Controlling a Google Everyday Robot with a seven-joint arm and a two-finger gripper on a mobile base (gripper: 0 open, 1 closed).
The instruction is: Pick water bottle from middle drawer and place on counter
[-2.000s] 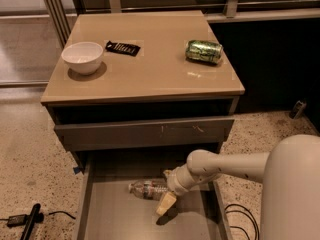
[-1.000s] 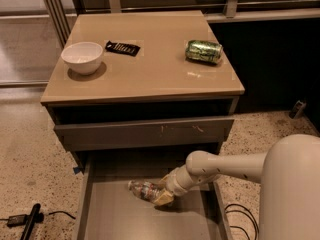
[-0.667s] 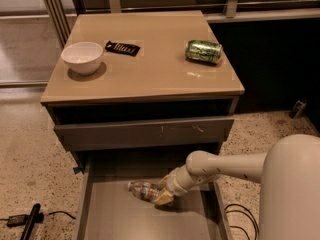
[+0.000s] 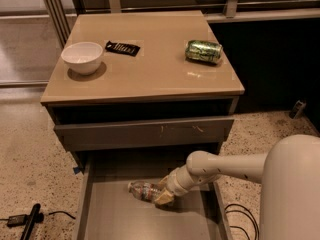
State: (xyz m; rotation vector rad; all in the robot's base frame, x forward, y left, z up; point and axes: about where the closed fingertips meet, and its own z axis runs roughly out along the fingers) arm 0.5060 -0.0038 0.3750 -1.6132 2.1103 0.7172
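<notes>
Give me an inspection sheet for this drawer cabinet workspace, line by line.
Surface: counter, glossy beige, carries only clutter.
Job's things: water bottle lying on its side in the open middle drawer.
Clutter: white bowl, black flat item, green can on its side, all on the counter.
Grippers: gripper down in the drawer at the bottle's end nearer the arm.
Cables: black cable on floor beside the robot; black tool with cord at lower left.
Surroundings: speckled floor.
</notes>
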